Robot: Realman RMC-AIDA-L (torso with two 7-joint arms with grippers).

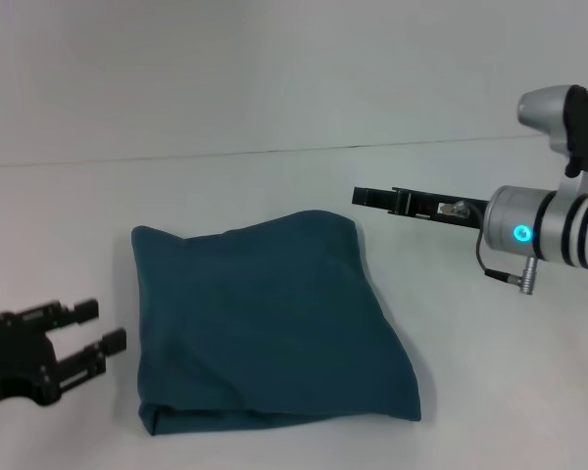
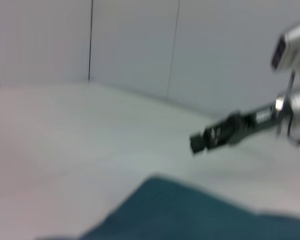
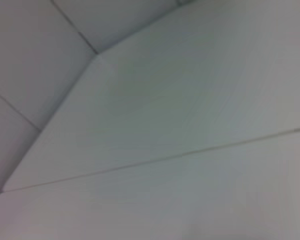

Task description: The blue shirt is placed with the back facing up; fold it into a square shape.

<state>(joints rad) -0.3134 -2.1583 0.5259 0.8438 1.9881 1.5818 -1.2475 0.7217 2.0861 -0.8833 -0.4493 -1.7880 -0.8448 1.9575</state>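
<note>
The blue shirt [image 1: 265, 323] lies folded roughly square on the worktop [image 1: 274, 186]. Left end effector [image 1: 100, 327] hovers beside it, fingers apart, empty. Right end effector [image 1: 365, 197] reaches level above its far corner; finger state cannot be determined.

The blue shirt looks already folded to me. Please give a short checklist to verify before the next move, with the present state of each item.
1. Shape: the blue shirt lies as a compact, roughly four-sided bundle on the table: ok.
2. Edges tidy: the near edge shows loose layers and the far right corner bulges up: not ok.
3. Left claw clear of cloth: it is beside the shirt's left edge, open, holding nothing: ok.
4. Right claw clear of cloth: it is raised beyond the far right corner, with no cloth in it: ok.
5. Right claw open or shut: cannot tell.
6. Plain side up, no letters showing: ok.
</note>
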